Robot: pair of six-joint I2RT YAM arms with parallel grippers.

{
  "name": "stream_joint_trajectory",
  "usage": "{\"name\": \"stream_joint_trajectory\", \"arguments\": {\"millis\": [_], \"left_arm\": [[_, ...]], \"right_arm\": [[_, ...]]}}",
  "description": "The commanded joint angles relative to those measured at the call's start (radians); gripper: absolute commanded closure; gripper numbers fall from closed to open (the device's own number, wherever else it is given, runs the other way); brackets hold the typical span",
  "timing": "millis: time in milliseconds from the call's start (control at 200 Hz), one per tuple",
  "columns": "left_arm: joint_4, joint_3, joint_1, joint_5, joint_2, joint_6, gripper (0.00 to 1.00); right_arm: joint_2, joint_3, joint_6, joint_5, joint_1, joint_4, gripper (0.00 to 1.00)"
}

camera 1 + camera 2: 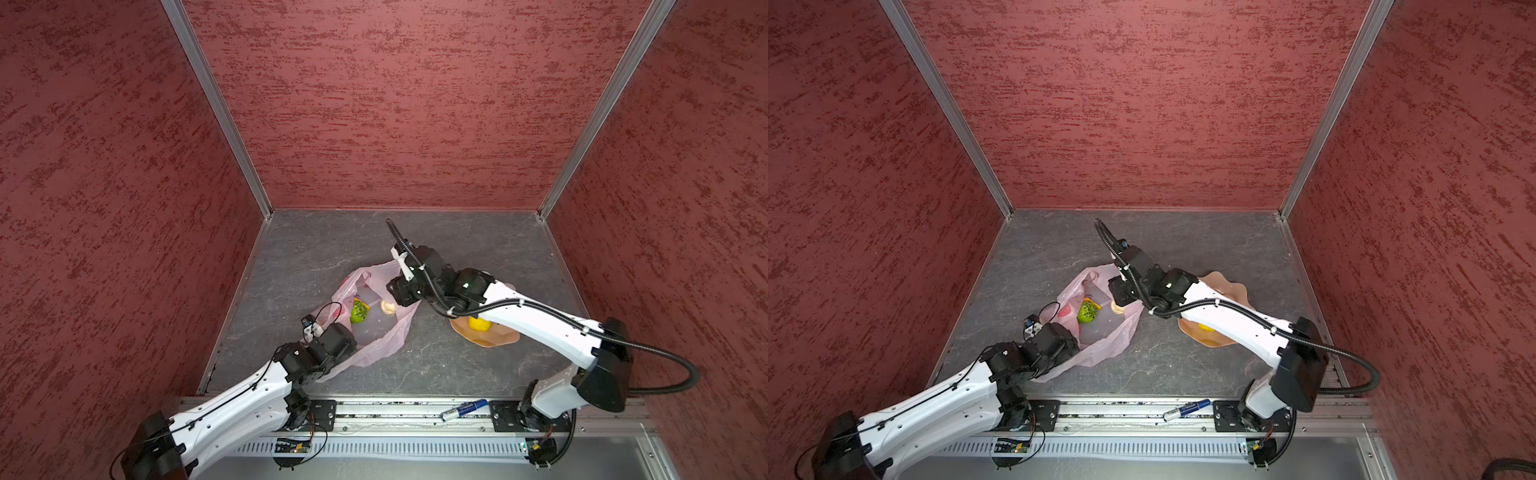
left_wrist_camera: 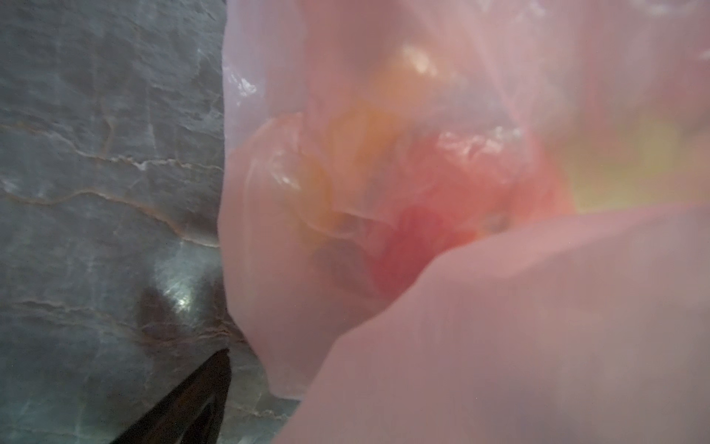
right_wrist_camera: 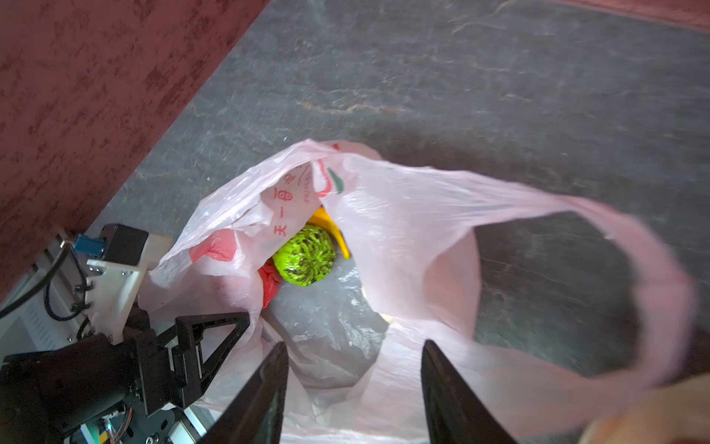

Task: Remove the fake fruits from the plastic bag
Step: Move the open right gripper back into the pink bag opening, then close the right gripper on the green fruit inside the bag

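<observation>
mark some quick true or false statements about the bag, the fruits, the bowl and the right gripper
1. The green textured ball lies inside the plastic bag. True.
2. The peach bowl is empty. False: a yellow fruit sits in it.
3. The right gripper is shut tight. False: its jaws stand apart over the bag's open mouth.
4. A blue and white marker lies on the front rail. True.
</observation>
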Motion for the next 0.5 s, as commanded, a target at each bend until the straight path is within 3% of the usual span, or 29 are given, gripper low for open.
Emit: {"name": "stream_joint_trajectory", "arguments": {"millis": [0,491], "left_arm": [[-0.010,0.024,0.007,-0.020,0.004,0.006,0.02],[0.001,0.023,0.011,-0.006,0.009,0.014,0.02]], "right_arm": [[0.074,0.065,-0.042,-0.094,0.028,0.063,0.45],[0.363,0.206,-0.059,-0.165,0.055,0.060,0.46]]}}
